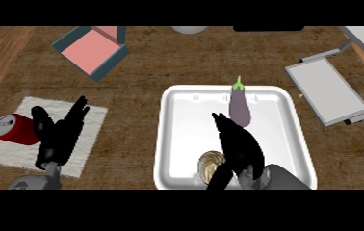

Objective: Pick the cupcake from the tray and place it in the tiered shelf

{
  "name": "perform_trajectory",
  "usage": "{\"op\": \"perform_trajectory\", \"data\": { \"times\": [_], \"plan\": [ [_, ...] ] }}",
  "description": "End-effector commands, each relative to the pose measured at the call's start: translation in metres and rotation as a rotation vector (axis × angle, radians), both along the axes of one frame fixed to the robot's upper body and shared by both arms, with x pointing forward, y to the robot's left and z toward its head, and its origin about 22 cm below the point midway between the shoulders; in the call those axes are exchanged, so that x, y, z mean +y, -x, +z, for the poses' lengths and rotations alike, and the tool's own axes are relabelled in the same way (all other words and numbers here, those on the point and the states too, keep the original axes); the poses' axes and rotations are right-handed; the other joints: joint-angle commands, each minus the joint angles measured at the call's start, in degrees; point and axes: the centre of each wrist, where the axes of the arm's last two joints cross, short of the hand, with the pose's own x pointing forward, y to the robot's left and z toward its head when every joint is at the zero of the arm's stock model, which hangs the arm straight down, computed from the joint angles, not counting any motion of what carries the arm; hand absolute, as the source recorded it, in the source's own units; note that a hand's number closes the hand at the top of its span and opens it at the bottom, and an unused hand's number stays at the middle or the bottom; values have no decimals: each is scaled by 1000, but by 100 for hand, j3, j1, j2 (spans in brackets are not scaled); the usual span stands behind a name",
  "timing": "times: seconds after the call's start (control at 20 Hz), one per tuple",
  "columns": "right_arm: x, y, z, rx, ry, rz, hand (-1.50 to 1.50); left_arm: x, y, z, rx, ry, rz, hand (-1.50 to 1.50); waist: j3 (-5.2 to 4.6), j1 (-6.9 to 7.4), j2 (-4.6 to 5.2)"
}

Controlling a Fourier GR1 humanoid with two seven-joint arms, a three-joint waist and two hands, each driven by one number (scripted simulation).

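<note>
Reaching over the white tray (177, 129), the right hand (238, 143) keeps straight fingers beside the cupcake (211, 164), maybe touching it. Left hand (60, 131) rests open.

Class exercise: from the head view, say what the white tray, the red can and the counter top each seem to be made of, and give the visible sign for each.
White tray: probably plastic or enamelled metal, smooth with a soft sheen, rounded moulded rim. Red can: likely metal, silvery top with glossy red side. Counter top: seems wood, brown, matt, with streaky grain.

Glossy white tray (177, 129); rough brown counter (177, 57); shiny red can (16, 128).
</note>
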Motion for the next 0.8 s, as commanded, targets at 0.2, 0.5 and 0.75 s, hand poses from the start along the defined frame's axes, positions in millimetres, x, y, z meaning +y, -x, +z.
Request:
{"op": "perform_trajectory", "data": {
  "times": [0.2, 0.5, 0.75],
  "plan": [
    [14, -8, -17, 32, 30, -84, -150, 0, -10, -2, 48, 34, -6, 0, -51, -3, 45],
    [31, 5, -33, 96, 39, 39, 150, 12, -10, -11, 53, 15, -8, 0, -54, -16, 53],
    [26, 8, -49, 138, -7, 154, 150, 12, 8, -8, 40, 12, -11, 0, -50, 27, 42]
  ]
}}
